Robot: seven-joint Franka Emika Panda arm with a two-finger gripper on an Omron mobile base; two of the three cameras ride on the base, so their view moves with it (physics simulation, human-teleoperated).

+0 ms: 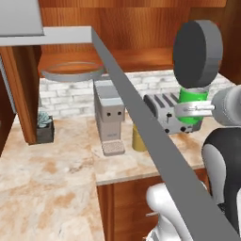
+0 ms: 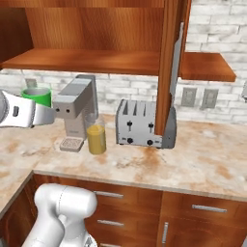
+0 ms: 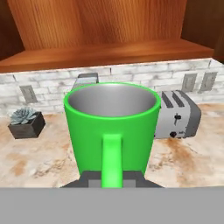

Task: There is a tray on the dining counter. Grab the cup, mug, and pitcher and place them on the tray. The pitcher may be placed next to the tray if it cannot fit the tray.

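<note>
Hand (image 3: 112, 183) clenched on mug (image 3: 111, 131), gripping its handle, mug upright and lifted clear of surface (image 2: 202, 149). In hand view, handle straight down the middle toward the fingertips, open mouth upward, grey inside. In left base view, mug (image 1: 193, 106) high at right, in front of toaster (image 1: 164, 113), under a dark round disc. In right base view, mug (image 2: 36, 95) at far left edge, just behind the white wrist.

Edges and room: open cabinet door (image 2: 169, 72) hanging over toaster (image 2: 140, 123), its edge cutting down through the middle of right base view; a separate grey bar crossing left base view diagonally. Wooden shelf (image 3: 105, 54) overhead, close above the appliances. Coffee machine (image 2: 77, 111) left of toaster; pitcher (image 2: 96, 135) just beside the machine, on surface, amber liquid inside. Small potted succulent (image 3: 26, 122) far left by the brick wall. Bare surface stretching right of toaster and forward at left corner (image 1: 42, 188).
</note>
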